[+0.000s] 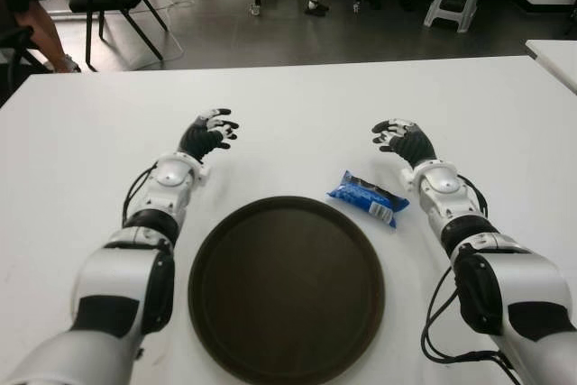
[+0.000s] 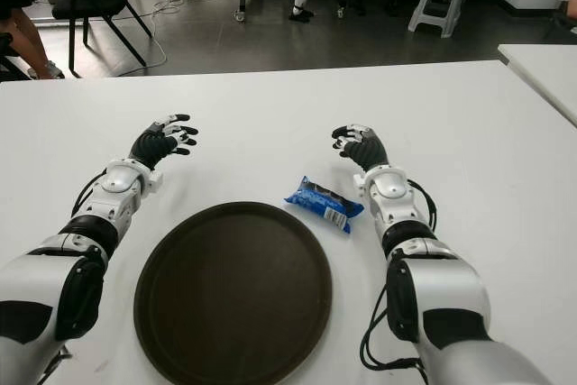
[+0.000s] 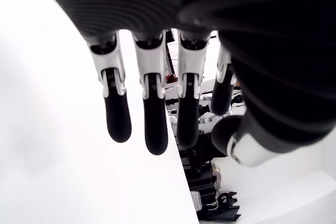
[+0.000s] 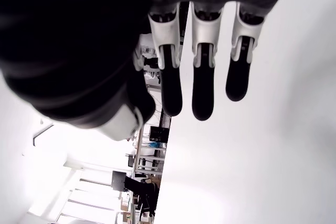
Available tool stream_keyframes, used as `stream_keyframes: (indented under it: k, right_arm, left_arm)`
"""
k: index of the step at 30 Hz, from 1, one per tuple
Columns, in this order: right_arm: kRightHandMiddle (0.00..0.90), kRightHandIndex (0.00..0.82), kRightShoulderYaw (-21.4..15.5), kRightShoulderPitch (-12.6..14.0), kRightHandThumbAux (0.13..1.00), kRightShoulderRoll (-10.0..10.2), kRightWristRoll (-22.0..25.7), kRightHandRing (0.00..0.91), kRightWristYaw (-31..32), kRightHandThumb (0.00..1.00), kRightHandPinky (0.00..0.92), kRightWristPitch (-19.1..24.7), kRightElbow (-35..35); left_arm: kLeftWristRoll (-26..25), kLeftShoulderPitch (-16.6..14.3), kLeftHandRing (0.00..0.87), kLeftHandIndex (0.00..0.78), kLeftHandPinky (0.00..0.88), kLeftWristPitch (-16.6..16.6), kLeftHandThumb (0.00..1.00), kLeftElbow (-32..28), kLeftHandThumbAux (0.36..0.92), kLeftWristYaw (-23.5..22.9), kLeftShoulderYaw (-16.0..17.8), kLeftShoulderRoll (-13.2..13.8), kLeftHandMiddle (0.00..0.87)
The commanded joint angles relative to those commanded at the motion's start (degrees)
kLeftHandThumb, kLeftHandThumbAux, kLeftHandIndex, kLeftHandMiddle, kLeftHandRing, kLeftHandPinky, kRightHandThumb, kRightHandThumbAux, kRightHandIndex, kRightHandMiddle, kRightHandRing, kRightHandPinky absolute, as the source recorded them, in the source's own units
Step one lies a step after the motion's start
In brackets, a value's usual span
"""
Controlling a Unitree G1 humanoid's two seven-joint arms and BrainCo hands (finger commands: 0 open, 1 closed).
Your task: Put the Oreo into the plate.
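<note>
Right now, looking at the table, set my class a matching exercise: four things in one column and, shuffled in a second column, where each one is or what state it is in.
Things:
1. Oreo
2. plate
3. left hand
4. right hand

Places or states:
A. open and holding nothing, on the robot's left of the plate's far edge
B. dark, round, nothing in it, between the two forearms
C. blue pack lying on the table just off the plate's rim, on the robot's right
D. open and holding nothing, just beyond the blue pack

Pairs: 1-C, 2-B, 3-A, 4-D
</note>
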Motion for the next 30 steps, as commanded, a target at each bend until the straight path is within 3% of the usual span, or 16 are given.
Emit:
stream_keyframes:
  k: [13,30]
  right_arm:
    - [0.330,0.408,-0.04,-0.15,0.724,0.30,-0.27,0.322,-0.04,0.679,0.304,0.59,0.21]
    - [0.330,0.407,-0.48,-0.32,0.725,0.70,-0.03,0.322,-0.28,0.681,0.312,0.97,0.20]
  left_arm:
    - [0.02,-0.01,0.348,0.204,0.378,-0.14,0.092,0.12,0.634,-0.63,0.34,0.38,0.330]
    - [-0.45,-0.07,0.363,0.221,0.408,0.32,0.094,0.18,0.668,-1.60,1.04,0.66,0.351]
